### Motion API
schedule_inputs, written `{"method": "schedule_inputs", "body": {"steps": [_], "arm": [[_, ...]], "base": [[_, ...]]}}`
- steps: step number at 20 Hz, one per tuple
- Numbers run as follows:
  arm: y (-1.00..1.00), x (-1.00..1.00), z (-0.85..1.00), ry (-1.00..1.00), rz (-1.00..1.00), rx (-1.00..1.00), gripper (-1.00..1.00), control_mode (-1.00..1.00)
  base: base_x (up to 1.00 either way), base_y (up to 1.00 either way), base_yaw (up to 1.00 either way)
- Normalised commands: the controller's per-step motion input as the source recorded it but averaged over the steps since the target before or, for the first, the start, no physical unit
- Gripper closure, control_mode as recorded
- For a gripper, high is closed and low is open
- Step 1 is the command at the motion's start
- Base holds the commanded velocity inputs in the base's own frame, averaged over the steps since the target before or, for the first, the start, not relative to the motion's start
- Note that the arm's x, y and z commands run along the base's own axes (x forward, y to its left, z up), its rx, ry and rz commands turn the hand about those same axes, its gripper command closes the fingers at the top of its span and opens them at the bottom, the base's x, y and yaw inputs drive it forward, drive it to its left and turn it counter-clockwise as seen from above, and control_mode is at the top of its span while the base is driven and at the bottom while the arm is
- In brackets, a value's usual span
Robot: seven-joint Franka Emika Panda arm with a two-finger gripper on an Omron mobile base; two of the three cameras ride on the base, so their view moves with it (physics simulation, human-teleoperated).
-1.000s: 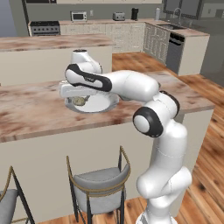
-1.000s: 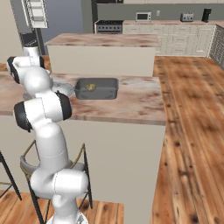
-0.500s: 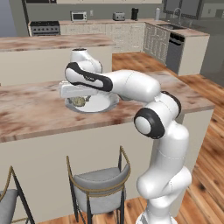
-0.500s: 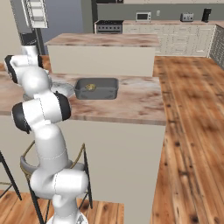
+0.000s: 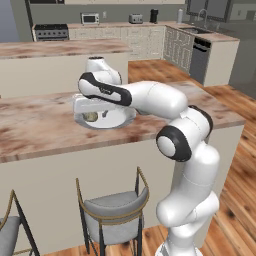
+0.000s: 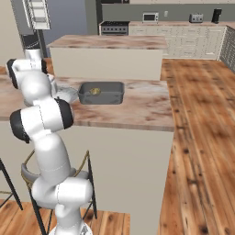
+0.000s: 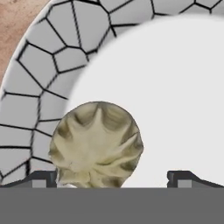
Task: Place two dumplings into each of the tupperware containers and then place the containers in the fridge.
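- Gripper (image 7: 112,177) spread wide over dumpling (image 7: 96,144), near the plate (image 7: 52,65) rim.
- Centre it between the fingertips (image 7: 43,177), descend straight, close gently.

Counter (image 5: 45,130) — plate (image 5: 117,119), tupperware container (image 6: 101,93)

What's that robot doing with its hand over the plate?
The white robot arm is reaching over the round plate on the counter. Its gripper is open, with one dumpling sitting on the plate between its fingertips, not grabbed yet. Farther along the counter sits a grey container with one dumpling already inside. It looks like the robot is about to pick this one up.
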Motion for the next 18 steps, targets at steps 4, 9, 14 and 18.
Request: {"method": "schedule_inputs", "body": {"steps": [4, 9, 14, 18], "arm": [[0.06, 0.03, -0.08, 0.03, 0.0, 0.0, -1.0, -1.0], [0.09, 0.1, -0.03, 0.01, 0.0, 0.0, -1.0, -1.0], [0.04, 0.03, -0.03, 0.02, 0.0, 0.0, -1.0, -1.0], [0.02, 0.0, -0.07, 0.04, 0.0, 0.0, -1.0, -1.0]], "base": [[0.0, 0.0, 0.0], [0.0, 0.0, 0.0], [0.0, 0.0, 0.0], [0.0, 0.0, 0.0]]}}
